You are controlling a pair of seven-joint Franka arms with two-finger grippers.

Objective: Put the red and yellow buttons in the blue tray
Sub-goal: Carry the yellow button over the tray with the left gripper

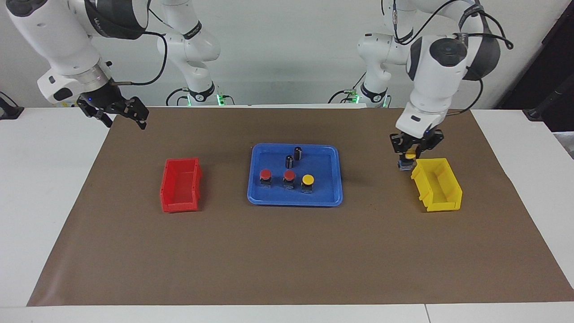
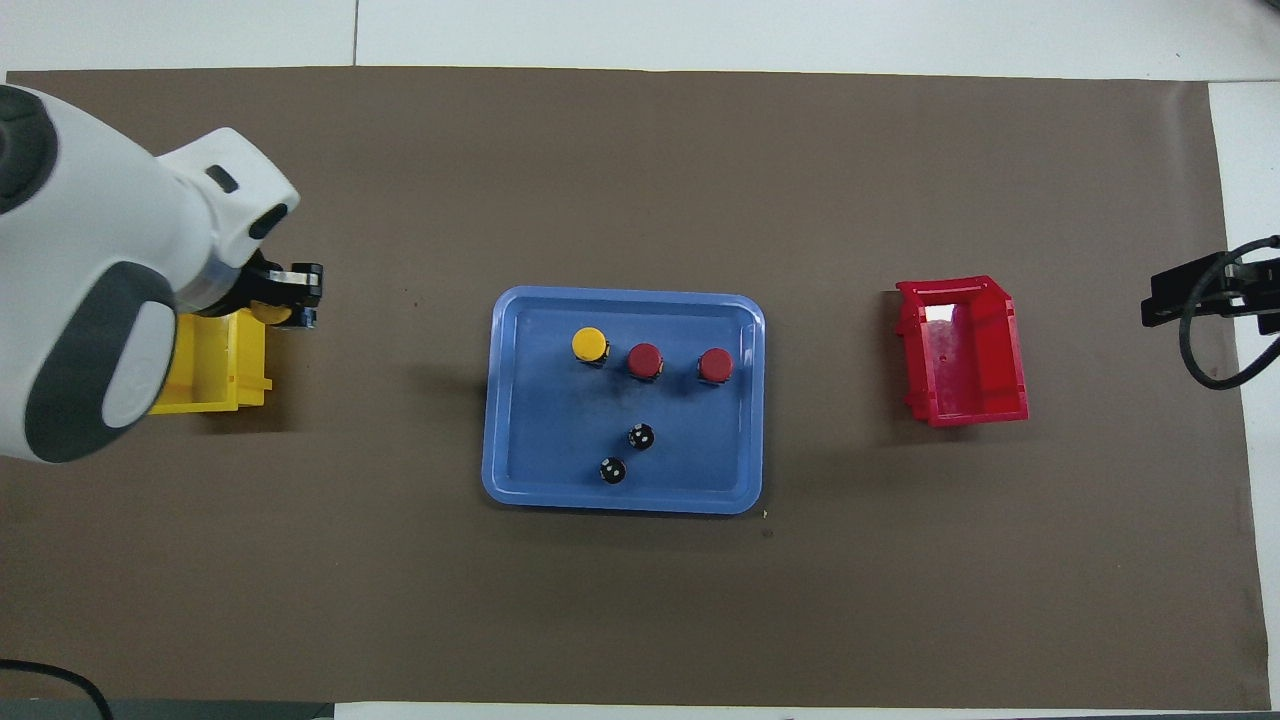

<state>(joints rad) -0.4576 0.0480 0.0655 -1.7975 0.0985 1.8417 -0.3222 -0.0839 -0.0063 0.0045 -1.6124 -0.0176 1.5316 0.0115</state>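
The blue tray (image 1: 329, 197) (image 2: 520, 480) lies at the table's middle. In it stand two red buttons (image 1: 265, 175) (image 1: 289, 176) (image 2: 714, 365) (image 2: 645, 359) and a yellow button (image 1: 307, 180) (image 2: 589, 344) in a row. My left gripper (image 1: 409, 158) (image 2: 288, 305) is shut on the second yellow button (image 1: 409, 156) (image 2: 268, 312) and holds it in the air beside the yellow bin's rim, on the tray's side. My right gripper (image 1: 121, 117) (image 2: 1190, 295) is open and empty, raised over the table's edge at the right arm's end.
Two dark capless cylinders (image 1: 298, 153) (image 1: 289, 161) (image 2: 641, 436) (image 2: 612, 470) stand in the tray, nearer to the robots than the buttons. A yellow bin (image 1: 438, 185) (image 2: 215, 365) sits toward the left arm's end, a red bin (image 1: 180, 185) (image 2: 962, 350) toward the right arm's end.
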